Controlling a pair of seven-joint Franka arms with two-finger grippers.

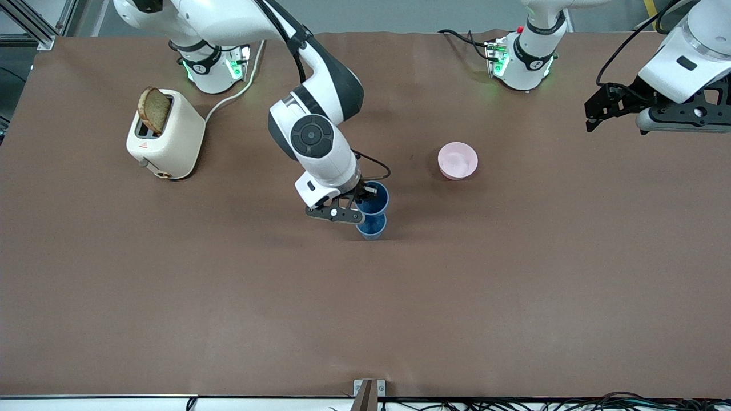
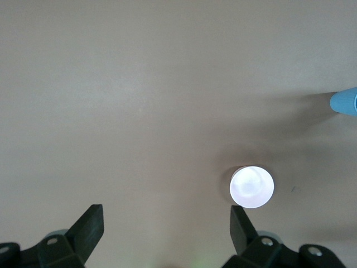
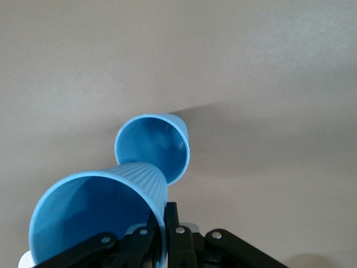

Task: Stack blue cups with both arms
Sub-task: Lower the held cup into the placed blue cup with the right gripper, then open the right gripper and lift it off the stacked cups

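My right gripper is shut on the rim of a blue cup and holds it in the air, over the second blue cup, which stands upright on the brown table. In the right wrist view the held cup sits close in with a finger pinching its wall, and the standing cup lies just past it with its mouth open. My left gripper is open and empty, up in the air at the left arm's end of the table. The left wrist view catches an edge of a blue cup.
A pink bowl stands on the table between the cups and the left arm's base; it also shows in the left wrist view. A cream toaster with a slice of bread stands near the right arm's base.
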